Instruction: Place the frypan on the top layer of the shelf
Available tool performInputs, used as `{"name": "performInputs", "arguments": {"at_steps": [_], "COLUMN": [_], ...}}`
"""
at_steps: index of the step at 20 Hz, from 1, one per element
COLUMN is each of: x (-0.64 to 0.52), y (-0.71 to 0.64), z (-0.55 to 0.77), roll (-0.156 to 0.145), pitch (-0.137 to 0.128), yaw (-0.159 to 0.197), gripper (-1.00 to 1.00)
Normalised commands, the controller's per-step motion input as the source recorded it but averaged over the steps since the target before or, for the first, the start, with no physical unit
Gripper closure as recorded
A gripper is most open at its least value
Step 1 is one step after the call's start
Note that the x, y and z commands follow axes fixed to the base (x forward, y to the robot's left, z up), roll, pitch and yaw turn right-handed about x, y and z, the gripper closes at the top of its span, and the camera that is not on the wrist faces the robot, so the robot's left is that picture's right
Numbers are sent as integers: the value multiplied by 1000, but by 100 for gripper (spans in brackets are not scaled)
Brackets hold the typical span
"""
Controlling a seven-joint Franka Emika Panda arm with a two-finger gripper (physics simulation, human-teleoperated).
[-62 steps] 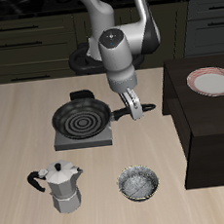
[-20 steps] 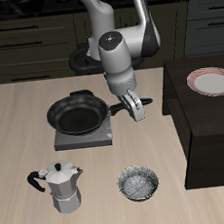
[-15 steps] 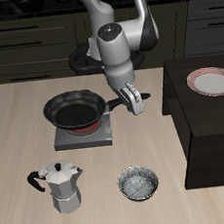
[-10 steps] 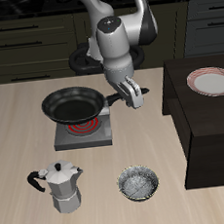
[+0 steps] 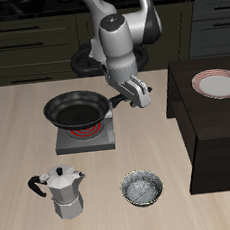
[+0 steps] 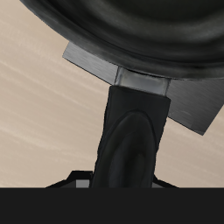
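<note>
Fingers (image 5: 137, 96) clenched on frypan (image 5: 76, 110) handle, pan above burner plate (image 5: 86, 138); shelf (image 5: 214, 127) beside (plate (image 5: 216, 83) atop)

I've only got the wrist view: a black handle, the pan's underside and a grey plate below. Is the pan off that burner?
Observer: Yes. The frypan hangs above the burner plate, and the red rings show under its rim.
Operator: Where's the shelf?
Observer: The shelf stands beside the burner plate, on the side the pan's handle points toward.
Operator: Anything on top of it?
Observer: A plate sits on the back part of its top.
</note>
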Motion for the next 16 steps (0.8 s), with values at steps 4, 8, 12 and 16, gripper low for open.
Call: {"name": "performInputs", "arguments": {"at_steps": [4, 8, 12, 16], "x": [86, 187, 54, 120], "y": [-112, -129, -215, -134], "z": [106, 188, 259, 137], "roll": [-14, 30, -54, 6], "pitch": [12, 44, -26, 22], "yaw": [121, 189, 172, 107], "gripper": [100, 100, 100, 100]}}
